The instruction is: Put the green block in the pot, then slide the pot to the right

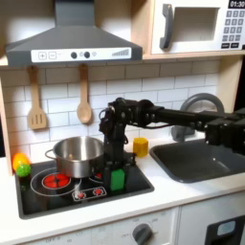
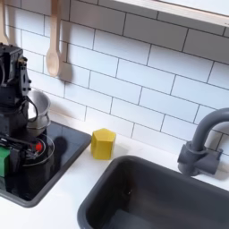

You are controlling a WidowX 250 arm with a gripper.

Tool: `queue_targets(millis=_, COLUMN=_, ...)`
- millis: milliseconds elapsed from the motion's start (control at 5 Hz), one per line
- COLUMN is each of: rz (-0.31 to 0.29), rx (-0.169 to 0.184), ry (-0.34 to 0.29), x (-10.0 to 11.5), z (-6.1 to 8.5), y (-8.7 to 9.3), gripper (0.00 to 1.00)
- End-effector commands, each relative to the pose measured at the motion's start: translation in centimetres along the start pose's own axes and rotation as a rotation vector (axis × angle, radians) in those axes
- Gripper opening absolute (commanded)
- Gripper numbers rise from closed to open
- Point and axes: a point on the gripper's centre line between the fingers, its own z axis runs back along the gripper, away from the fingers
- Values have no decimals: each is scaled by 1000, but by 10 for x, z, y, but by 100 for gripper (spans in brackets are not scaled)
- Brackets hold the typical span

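Observation:
The green block (image 1: 117, 179) stands on the black stovetop (image 1: 57, 196) near its front right corner; in the second exterior view the green block (image 2: 4, 162) shows as a sliver at the left edge. My gripper (image 1: 115, 166) points straight down right over the block, fingertips down beside it; I cannot make out how the jaws stand or whether they touch it. In the second exterior view the gripper (image 2: 12, 146) is at the far left. The silver pot (image 1: 77, 154) sits at the back of the stove, to the left of the gripper in the first exterior view; part of the pot (image 2: 38, 109) shows behind the arm.
A yellow block (image 1: 141, 146) (image 2: 104, 143) lies on the counter between stove and sink (image 1: 203, 161). A round green-and-yellow toy (image 1: 19, 166) sits left of the stove. Wooden utensils (image 1: 83, 100) hang on the tiled wall. The faucet (image 2: 199, 148) stands at the sink's back.

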Motion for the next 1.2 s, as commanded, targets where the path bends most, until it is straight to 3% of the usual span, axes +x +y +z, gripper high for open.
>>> queue_targets(millis=0, rz=-30, rx=-5, ry=-30, x=-5, z=28, y=0, gripper=0)
queue_targets(millis=400, rz=-9, rx=-8, ry=-95, x=2, z=59, y=13, gripper=0)
queue_targets(millis=1000, rz=35, rx=-5, ry=-181, x=27, z=84, y=20, gripper=0)
